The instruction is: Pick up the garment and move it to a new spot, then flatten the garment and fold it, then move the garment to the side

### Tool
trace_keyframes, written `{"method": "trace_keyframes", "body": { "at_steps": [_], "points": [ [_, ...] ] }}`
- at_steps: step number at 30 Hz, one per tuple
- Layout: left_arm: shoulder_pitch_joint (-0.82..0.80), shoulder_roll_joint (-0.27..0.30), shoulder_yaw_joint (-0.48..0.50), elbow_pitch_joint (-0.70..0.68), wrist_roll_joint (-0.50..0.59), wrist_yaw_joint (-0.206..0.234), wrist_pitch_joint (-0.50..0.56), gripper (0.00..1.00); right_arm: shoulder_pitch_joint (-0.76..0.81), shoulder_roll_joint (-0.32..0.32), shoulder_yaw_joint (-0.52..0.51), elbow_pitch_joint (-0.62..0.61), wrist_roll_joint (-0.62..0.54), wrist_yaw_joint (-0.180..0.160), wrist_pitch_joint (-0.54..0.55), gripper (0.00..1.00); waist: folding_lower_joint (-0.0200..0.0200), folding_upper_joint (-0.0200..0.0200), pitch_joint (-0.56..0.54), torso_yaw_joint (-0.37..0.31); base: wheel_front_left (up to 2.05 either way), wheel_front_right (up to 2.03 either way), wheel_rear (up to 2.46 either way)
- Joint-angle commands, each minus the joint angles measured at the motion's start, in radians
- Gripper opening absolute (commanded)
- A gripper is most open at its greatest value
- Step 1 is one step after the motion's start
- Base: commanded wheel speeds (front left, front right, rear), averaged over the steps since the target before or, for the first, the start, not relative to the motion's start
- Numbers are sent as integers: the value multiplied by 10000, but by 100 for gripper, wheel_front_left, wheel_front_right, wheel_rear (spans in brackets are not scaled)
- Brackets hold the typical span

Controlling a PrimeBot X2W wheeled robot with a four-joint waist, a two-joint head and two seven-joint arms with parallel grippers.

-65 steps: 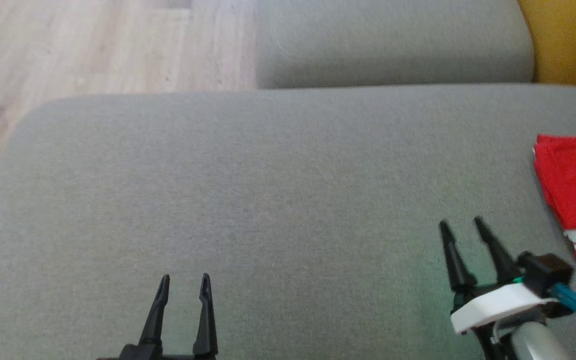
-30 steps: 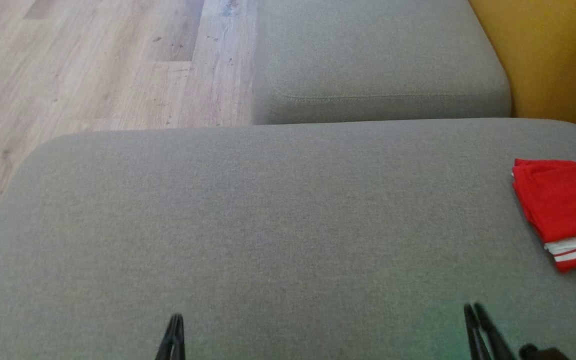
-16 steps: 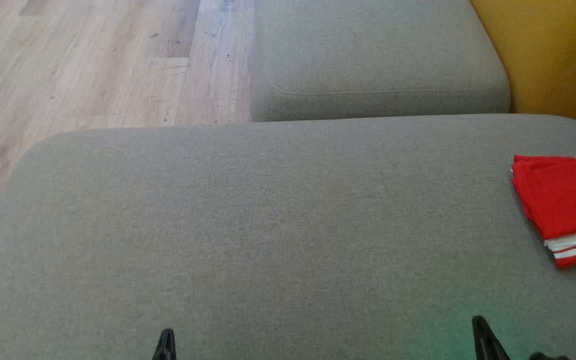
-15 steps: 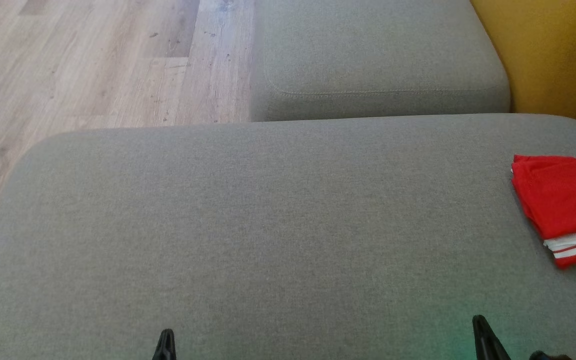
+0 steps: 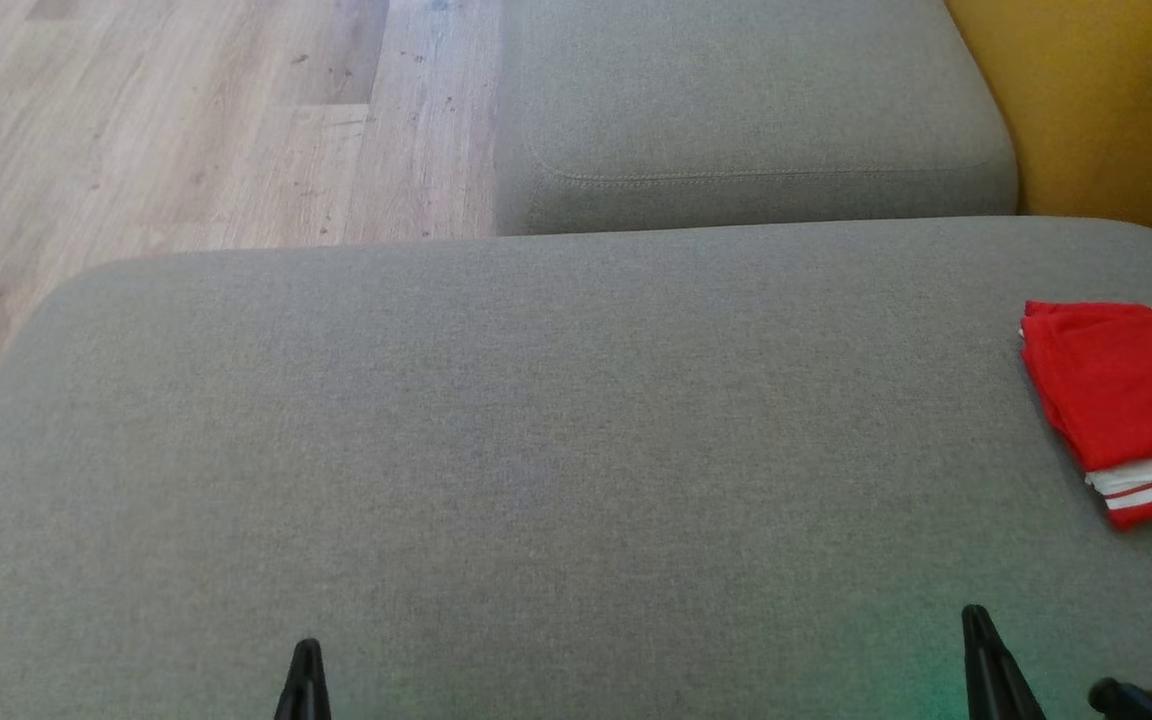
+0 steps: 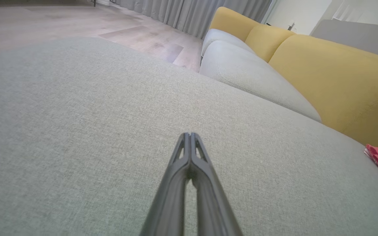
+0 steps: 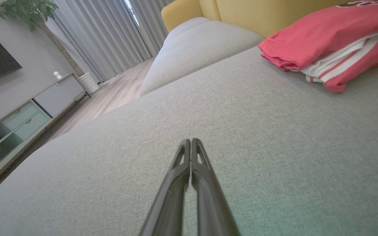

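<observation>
The garment (image 5: 1126, 410) is seen folded at the cushion's (image 5: 536, 420) right edge. The left claw (image 5: 305, 660) and right claw (image 5: 976, 630), both pressed together and empty, are best drawn clear without brushing it.

one garment (image 5: 1121, 400), two cushions (image 5: 536, 430) (image 5: 736, 90), two pincers (image 5: 304, 648) (image 5: 971, 612).

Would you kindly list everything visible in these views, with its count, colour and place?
near cushion: one, grey, nearest the robot
garment: one, red with white stripes, folded, right edge of near cushion
far cushion: one, grey, beyond the near one
sofa back: one, yellow, right of cushions
floor: one, pale wood, far left
curtains: one set, grey, background
plant: one, green, beside curtains
cabinet: one, pale, against wall
left tool: one, dark, shut, empty
right tool: one, dark, shut, empty
</observation>
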Motion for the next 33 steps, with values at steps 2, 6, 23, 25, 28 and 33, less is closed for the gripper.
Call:
{"method": "trace_keyframes", "body": {
  "at_steps": [2,6,23,25,28,33],
  "points": [
    [-490,100,201,-238,-426,-93,56,0,-551,-173,-32,-271,460,-2,95,0,0,0,23,-12,0,0,0],
    [-618,116,287,-217,-911,-158,151,0,-683,-191,-59,-259,962,-2,193,0,0,0,60,-32,0,0,0],
    [-1174,168,706,-122,-3067,-448,601,0,-1277,-252,-209,-205,3202,-3,653,0,0,0,228,-121,0,0,0],
    [-1237,172,755,-110,-3304,-480,654,0,-1344,-257,-228,-198,3449,-3,706,0,0,0,246,-131,0,0,0],
    [-1361,179,853,-85,-3774,-544,758,0,-1475,-267,-267,-186,3937,-3,812,0,0,0,283,-151,0,0,0],
    [-1518,185,980,-53,-4364,-625,892,0,-1641,-277,-318,-169,4552,-4,947,0,0,0,330,-176,0,0,0]
  ]
}}
